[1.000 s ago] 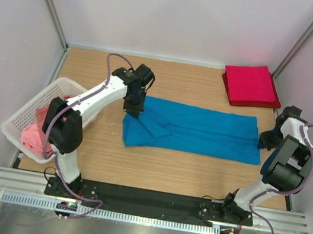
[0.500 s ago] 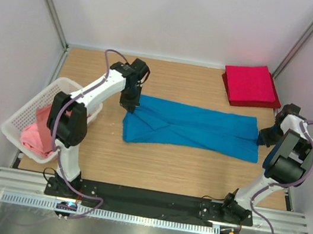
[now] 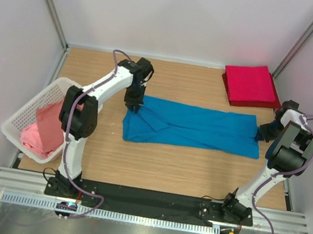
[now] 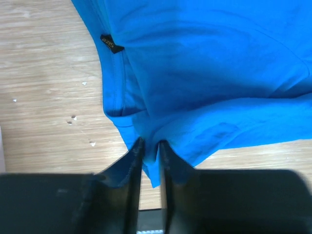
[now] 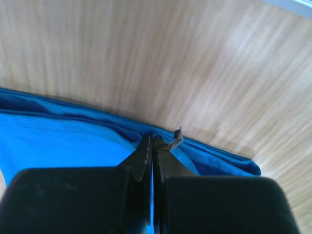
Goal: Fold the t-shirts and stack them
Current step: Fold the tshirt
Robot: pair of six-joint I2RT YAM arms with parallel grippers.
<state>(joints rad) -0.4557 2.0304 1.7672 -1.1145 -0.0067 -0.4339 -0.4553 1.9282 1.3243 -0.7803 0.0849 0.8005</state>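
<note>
Blue soft cotton t-shirt [image 3: 196, 128], a long flat band, runs lengthwise from my left gripper [image 4: 149, 144], opening at its collar-end corner, rightward to my right gripper [image 5: 152, 140], clamped on the opposite hem.

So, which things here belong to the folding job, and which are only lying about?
Job in hand:
- blue t-shirt, pinched at its right end by right gripper, left gripper opening at the other end
- red folded t-shirts
- pink t-shirts

Lying about:
- white basket, only holding the pink ones
- small white crumbs on table
</note>
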